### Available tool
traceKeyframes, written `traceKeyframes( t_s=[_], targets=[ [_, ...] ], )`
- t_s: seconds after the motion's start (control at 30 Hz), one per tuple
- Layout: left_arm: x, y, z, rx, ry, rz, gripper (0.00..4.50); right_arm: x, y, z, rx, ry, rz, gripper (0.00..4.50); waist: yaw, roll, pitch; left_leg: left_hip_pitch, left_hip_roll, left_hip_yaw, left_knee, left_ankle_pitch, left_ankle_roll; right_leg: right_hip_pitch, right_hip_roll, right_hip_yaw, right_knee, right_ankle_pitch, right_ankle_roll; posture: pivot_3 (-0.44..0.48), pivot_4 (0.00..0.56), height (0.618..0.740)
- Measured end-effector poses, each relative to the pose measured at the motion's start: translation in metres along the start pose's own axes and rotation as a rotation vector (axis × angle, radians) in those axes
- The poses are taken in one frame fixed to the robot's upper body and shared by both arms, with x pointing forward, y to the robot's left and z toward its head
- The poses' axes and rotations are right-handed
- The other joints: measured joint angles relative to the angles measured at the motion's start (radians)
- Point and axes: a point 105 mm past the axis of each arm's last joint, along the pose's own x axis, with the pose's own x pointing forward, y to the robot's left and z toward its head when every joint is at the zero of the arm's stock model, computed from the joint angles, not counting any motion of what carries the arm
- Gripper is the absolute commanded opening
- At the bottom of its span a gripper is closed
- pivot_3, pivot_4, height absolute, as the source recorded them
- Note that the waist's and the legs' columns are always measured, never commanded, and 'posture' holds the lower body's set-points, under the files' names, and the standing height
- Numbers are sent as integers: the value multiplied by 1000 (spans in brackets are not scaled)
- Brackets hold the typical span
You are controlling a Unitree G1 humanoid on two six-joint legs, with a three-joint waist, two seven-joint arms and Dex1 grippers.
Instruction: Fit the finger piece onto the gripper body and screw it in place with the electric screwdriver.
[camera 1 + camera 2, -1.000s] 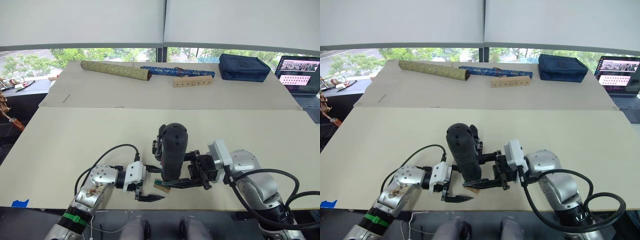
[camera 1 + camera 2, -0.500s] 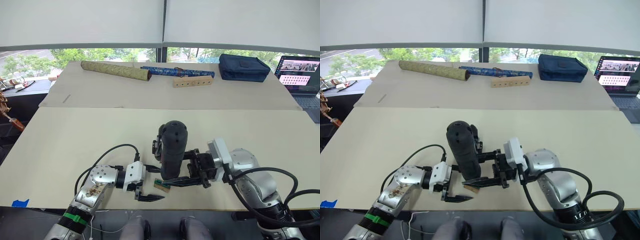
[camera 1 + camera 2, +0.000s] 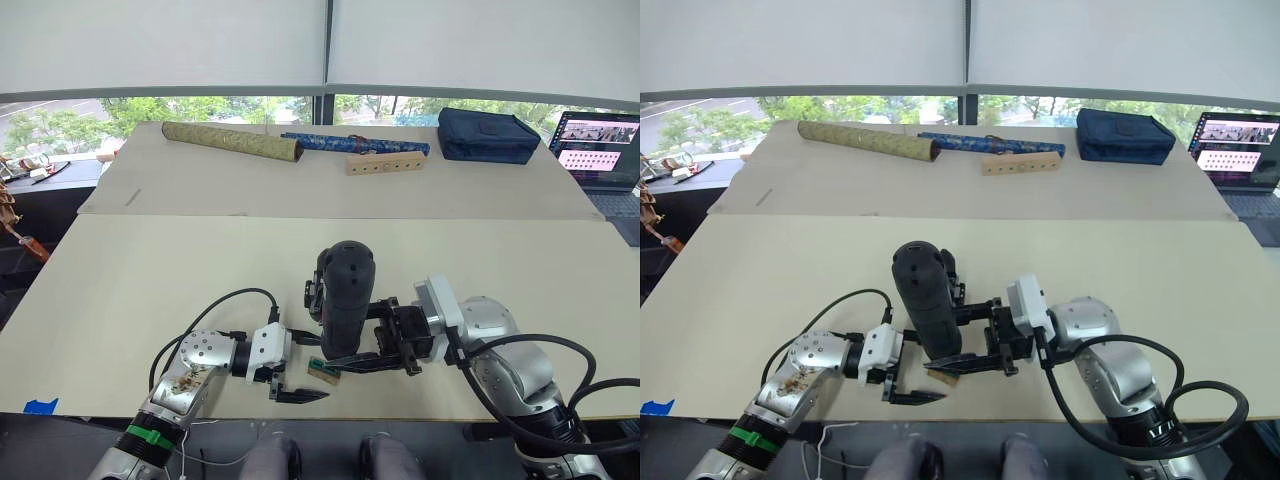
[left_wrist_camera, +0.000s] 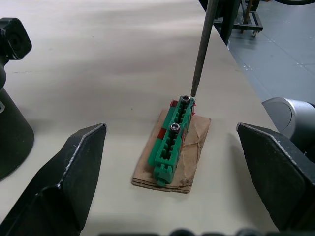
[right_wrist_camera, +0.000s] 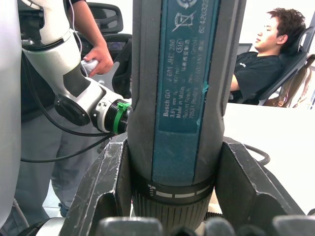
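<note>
My right gripper (image 3: 352, 335) is shut on the electric screwdriver (image 3: 345, 300), a thick near-black cylinder held upright near the table's front edge. Its thin metal bit (image 4: 199, 54) ends just beside the far screw in a green screw holder (image 4: 172, 137) that lies on a scrap of cardboard. My left gripper (image 4: 171, 129) is open, with one finger on each side of the holder and touching nothing. The gripper body (image 3: 316, 288), a chunky black block, stands just behind the screwdriver and is partly hidden by it. The finger piece is hidden or out of view.
At the back of the far table lie an olive-green roll (image 3: 232, 141), a blue patterned roll (image 3: 350, 143), a wooden block with holes (image 3: 385, 162) and a navy bag (image 3: 488, 134). A laptop (image 3: 600, 150) sits at far right. A seated person (image 5: 266, 59) is beyond the table's left end and a standing person (image 5: 93, 49) is in front of the table.
</note>
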Motion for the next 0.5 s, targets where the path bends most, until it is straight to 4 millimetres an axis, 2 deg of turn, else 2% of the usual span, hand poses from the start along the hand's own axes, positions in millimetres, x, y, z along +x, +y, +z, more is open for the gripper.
traceKeyframes(
  t_s=[0.5],
  targets=[
    [0, 0, 0, 1, 1, -2, 4500, -3, -2, -4, 18, 9, -15, 1921, 0, 0, 0, 0, 0, 0, 0, 0, 0, 0, 0, 0, 0, 0, 0, 0, 150, 740]
  ],
)
